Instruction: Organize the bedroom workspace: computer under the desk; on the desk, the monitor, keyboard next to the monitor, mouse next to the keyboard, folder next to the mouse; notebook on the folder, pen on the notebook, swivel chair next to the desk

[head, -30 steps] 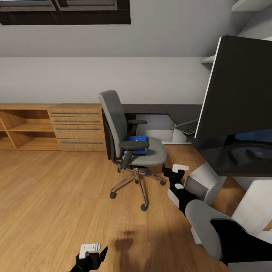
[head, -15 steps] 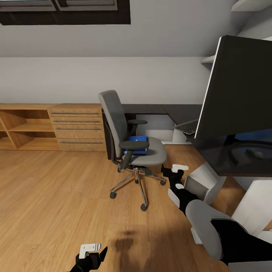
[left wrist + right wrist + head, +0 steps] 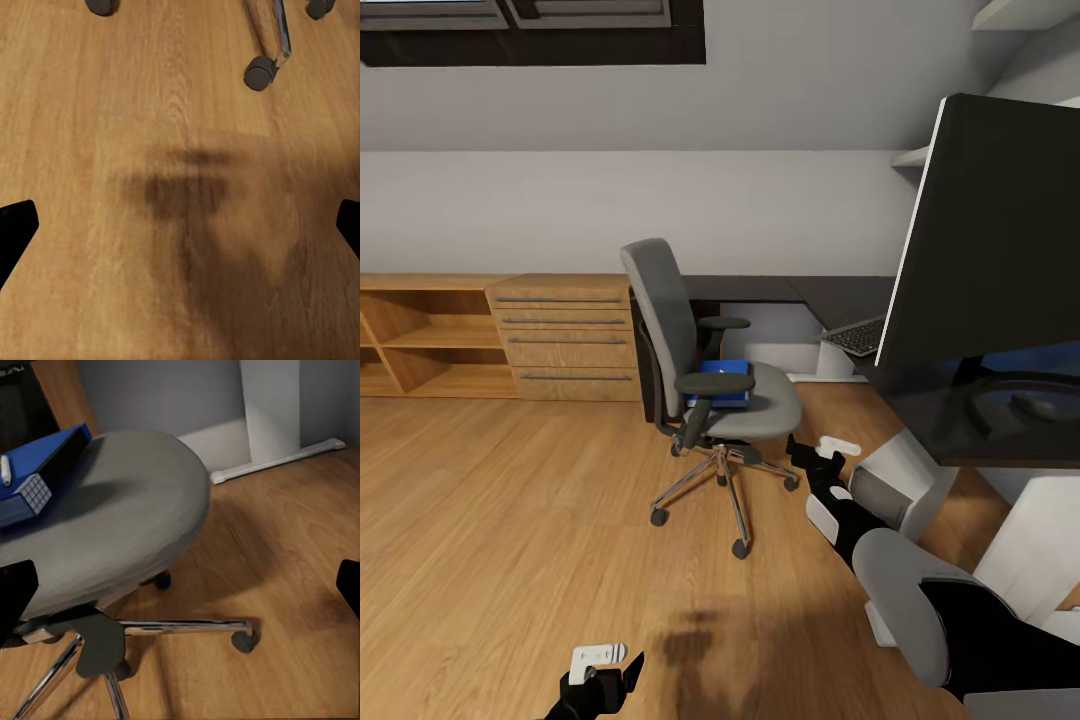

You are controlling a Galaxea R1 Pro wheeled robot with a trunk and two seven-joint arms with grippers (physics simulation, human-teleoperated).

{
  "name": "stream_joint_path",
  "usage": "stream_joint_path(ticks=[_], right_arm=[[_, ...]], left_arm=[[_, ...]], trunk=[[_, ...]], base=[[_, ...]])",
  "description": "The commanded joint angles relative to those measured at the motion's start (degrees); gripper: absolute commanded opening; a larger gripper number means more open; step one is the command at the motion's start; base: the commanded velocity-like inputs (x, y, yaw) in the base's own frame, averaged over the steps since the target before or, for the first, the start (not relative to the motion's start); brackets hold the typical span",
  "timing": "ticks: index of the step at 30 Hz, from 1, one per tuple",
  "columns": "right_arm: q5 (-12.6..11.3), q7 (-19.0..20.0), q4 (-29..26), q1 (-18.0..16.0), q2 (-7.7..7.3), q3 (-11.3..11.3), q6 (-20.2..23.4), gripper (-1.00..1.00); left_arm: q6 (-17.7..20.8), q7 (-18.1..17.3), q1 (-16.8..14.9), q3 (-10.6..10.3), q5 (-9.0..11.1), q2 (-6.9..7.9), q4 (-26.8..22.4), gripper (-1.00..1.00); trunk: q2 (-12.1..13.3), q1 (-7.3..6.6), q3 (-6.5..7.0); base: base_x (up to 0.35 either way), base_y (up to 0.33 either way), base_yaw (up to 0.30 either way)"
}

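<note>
swivel chair (image 3: 712, 385): 1 | folder (image 3: 722, 382): 1 | monitor (image 3: 1000, 235): 1 | keyboard (image 3: 857, 336): 1 | mouse (image 3: 1033, 405): 1

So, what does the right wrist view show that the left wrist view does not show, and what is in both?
Only the right wrist view has the swivel chair seat with the blue folder lying on it, and the desk white leg with its foot bar. Both wrist views have dark shadows on bare boards. Both share the wood floor, chrome chair legs with castors, and wide-open jaws at the picture edges.
</note>
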Motion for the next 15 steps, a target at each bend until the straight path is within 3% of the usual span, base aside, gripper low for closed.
stream_joint_path(ticks=[1,7,15], right_arm=[[-0.6,0.3,0.0,0.0,0.04,-0.4,-0.2,1.00],[-2.5,0.8,0.0,0.0,0.03,-0.4,-0.2,1.00],[-3.1,1.0,0.1,0.0,0.03,-0.5,-0.2,1.00]], left_arm=[[0.4,-0.5,0.0,0.2,0.4,-0.07,0.0,1.00],[0.4,-0.5,0.0,0.3,0.4,-0.06,0.0,1.00],[0.4,-0.5,0.0,0.3,0.4,-0.06,0.0,1.00]], trunk=[[0.0,-0.01,-0.06],[0.0,-0.01,-0.06],[0.0,-0.01,-0.06]], base=[[0.000,0.000,0.000],[0.000,0.000,0.000],[0.054,0.000,0.000]])
